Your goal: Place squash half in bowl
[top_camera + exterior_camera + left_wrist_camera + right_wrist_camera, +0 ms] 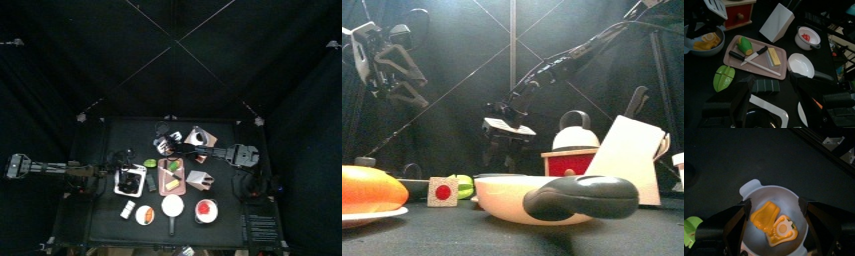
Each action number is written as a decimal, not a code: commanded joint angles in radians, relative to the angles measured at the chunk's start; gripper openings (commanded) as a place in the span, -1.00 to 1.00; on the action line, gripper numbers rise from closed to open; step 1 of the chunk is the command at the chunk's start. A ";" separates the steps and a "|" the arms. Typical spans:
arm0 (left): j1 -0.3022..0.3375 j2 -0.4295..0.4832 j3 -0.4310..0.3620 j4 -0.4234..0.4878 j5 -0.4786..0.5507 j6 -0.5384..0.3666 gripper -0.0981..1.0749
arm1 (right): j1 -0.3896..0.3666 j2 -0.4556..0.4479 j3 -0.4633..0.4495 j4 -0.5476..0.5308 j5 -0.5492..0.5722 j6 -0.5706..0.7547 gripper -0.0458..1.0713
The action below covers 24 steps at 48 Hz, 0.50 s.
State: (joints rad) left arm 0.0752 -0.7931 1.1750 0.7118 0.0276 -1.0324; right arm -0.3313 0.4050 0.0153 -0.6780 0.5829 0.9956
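Observation:
The blue-grey bowl (774, 210) lies right under my right gripper (774, 203). Two orange squash pieces (767, 214) lie inside it. The right jaws are open and stand one on each side of the bowl, touching neither piece. In the top view this gripper (168, 142) hangs over the back middle of the table. The bowl also shows in the left wrist view (707, 42), with the yellow-orange pieces in it. My left gripper (130, 180) is open and empty, at the table's left side over a white-rimmed tray (769, 106).
A cutting board (757, 57) with a knife, corn and butter lies mid-table. Around it are a green leaf (724, 77), a white pan (804, 65), a red-inside bowl (807, 37), a knife block (777, 22), a red grinder (737, 12) and a white plate (369, 213) with orange food.

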 commanded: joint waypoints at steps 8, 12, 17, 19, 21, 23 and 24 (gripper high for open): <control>0.003 0.000 -0.017 -0.014 -0.006 0.002 0.74 | 0.049 -0.110 0.003 0.000 0.012 0.005 0.92; 0.003 0.000 -0.015 -0.012 -0.006 0.006 0.74 | 0.067 -0.143 0.029 -0.002 0.011 0.005 0.92; 0.000 0.000 -0.008 0.011 -0.011 0.014 0.74 | 0.095 -0.192 0.071 0.000 0.009 0.011 0.92; 0.000 0.002 -0.003 0.020 -0.012 0.020 0.74 | 0.110 -0.210 0.087 0.002 0.009 0.014 0.92; 0.000 0.002 0.000 0.025 -0.012 0.025 0.74 | 0.126 -0.229 0.103 0.005 0.009 0.017 0.92; -0.003 0.002 0.003 0.025 -0.014 0.028 0.74 | 0.146 -0.253 0.120 0.008 0.008 0.021 0.92; -0.003 0.000 0.003 0.023 -0.014 0.029 0.74 | 0.156 -0.261 0.127 0.006 0.006 0.025 0.92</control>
State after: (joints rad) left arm 0.0736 -0.7931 1.1888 0.7302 0.0230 -1.0078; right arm -0.2086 0.2286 0.1289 -0.6734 0.5952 1.0124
